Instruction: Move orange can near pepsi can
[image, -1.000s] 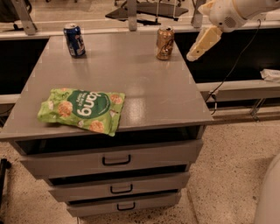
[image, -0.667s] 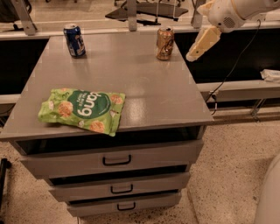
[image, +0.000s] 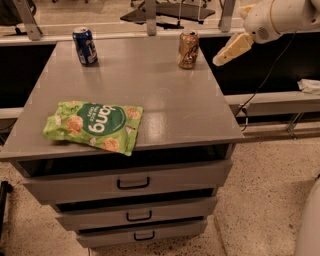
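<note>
The orange can (image: 188, 49) stands upright near the back right corner of the grey cabinet top (image: 150, 85). The pepsi can (image: 85, 46) stands upright near the back left corner, well apart from it. The gripper (image: 231, 50) hangs off the white arm at the upper right, just beyond the cabinet's right edge and a short way right of the orange can, not touching it. It holds nothing that I can see.
A green snack bag (image: 95, 125) lies flat at the front left of the cabinet top. The cabinet has three drawers (image: 132, 184) in front. A rail and chair legs run behind it. A black cable (image: 260, 87) hangs at the right.
</note>
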